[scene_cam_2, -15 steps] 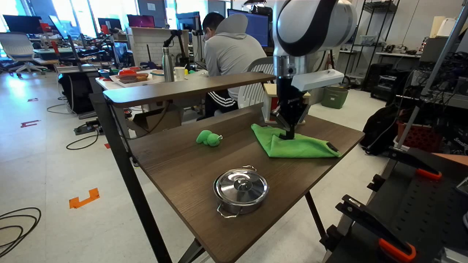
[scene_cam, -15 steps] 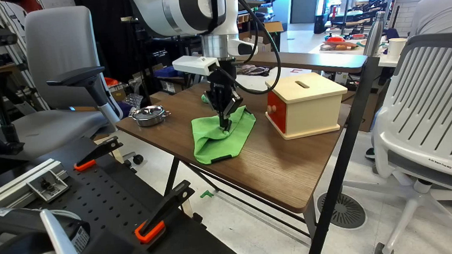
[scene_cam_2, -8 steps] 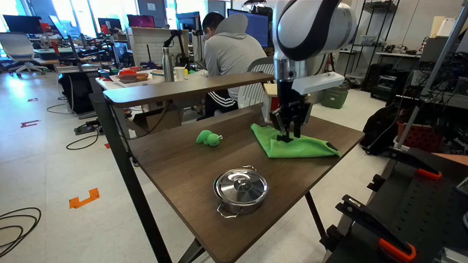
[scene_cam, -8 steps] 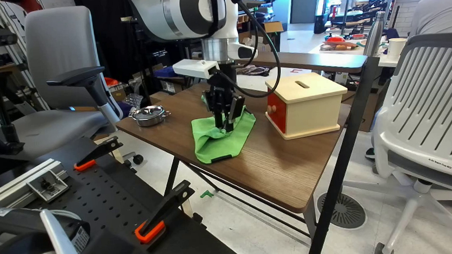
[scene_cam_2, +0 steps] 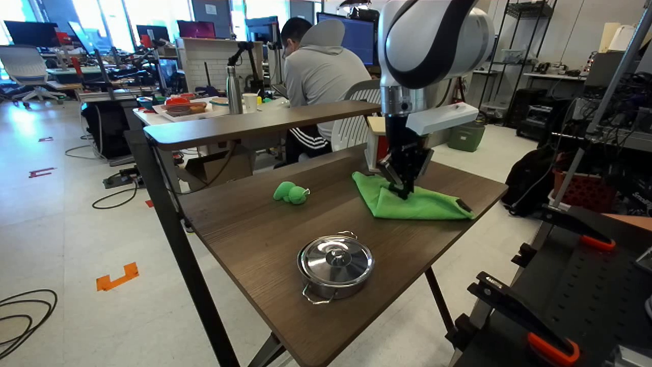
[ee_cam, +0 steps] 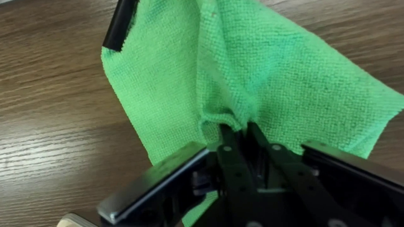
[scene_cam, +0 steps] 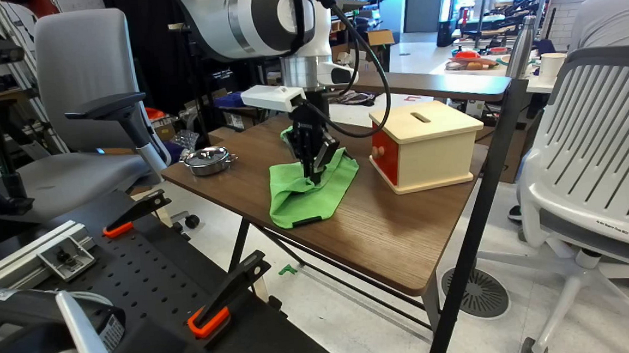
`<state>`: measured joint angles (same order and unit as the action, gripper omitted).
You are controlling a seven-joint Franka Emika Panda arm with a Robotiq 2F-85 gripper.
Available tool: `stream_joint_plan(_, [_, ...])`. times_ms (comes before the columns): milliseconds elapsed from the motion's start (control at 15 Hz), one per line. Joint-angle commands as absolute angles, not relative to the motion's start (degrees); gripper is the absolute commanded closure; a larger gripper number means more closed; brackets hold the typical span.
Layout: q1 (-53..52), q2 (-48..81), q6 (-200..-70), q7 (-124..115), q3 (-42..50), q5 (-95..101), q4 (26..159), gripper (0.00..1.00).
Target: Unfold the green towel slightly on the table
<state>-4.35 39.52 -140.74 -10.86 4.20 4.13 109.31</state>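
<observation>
The green towel (scene_cam: 308, 207) lies folded and creased on the brown table (scene_cam: 390, 248), with black strips on its edges. It shows in an exterior view (scene_cam_2: 433, 205) with one corner near the table edge, and it fills much of the wrist view (ee_cam: 315, 91). My gripper (scene_cam: 313, 179) points down at the middle of the towel, also in an exterior view (scene_cam_2: 401, 192). In the wrist view the gripper (ee_cam: 239, 127) has its fingertips close together with a pinched fold of towel between them. The fold's end is hidden between the fingers.
A wooden box (scene_cam: 436, 158) with a red door stands beside the towel. A lidded metal pot (scene_cam_2: 336, 267) and a green plush toy (scene_cam_2: 291, 193) are on the same table. A raised shelf (scene_cam_2: 254, 125) runs along one table side. A black bench with clamps stands nearby.
Half a second ago the fingers stood apart at the towel; now they are closing on a fold. The towel has shifted slightly toward the box. The pot, toy and box have not moved.
</observation>
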Motion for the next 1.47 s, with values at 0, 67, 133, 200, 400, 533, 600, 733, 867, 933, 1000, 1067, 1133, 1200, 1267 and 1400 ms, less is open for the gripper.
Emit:
stream_joint_plan(0, [-5.42,40.34,-140.26,-11.84,5.24,5.47,108.07,1.0])
stream_joint_plan(67, [-5.48,39.86,-140.52,-11.9,5.29,5.49,108.5,1.0])
stream_joint_plan(133, [-5.3,38.53,-140.8,-11.7,5.12,5.24,109.47,0.99])
stream_joint_plan(200, [-5.3,37.38,-141.09,-11.73,5.15,5.22,110.27,0.99])
stream_joint_plan(400, [-6.66,32.6,-140.74,-12.43,6.24,7.18,113.13,0.99])
stream_joint_plan(533, [-8.15,29.7,-141.15,-12.49,6.82,10.38,115.47,0.99])
stream_joint_plan(600, [-8.81,28.41,-141.35,-12.38,6.9,12.2,116.65,0.99])
stream_joint_plan(733, [-9.85,25.89,-142.06,-11.25,6.21,15.73,119.81,0.99])
stream_joint_plan(867, [-10.84,23.72,-142.78,-9.81,5.07,19.17,123.29,0.99])
stream_joint_plan(933, [-11.3,22.84,-142.62,-8.87,4.29,20.58,124.89,0.99])
stream_joint_plan(1000, [-11.77,22.36,-142.77,-8.29,3.68,22.1,126.29,0.99])
stream_joint_plan(1067, [-12.21,22.04,-142.83,-7.78,3.08,23.49,127.52,0.99])
stream_joint_plan(1133, [-12.41,21.8,-142.76,-6.85,2.3,24.52,128.64,0.99])
stream_joint_plan(1200, [-12.4,21.66,-142.93,-5.36,1.5,25.46,129.86,0.99])
stream_joint_plan(1267, [-12.51,21.33,-142.6,-4.19,0.76,26.14,130.93,0.99])
stream_joint_plan(1400, [-12.22,21.16,-142.79,-1.09,-0.58,27.28,132.98,0.99])
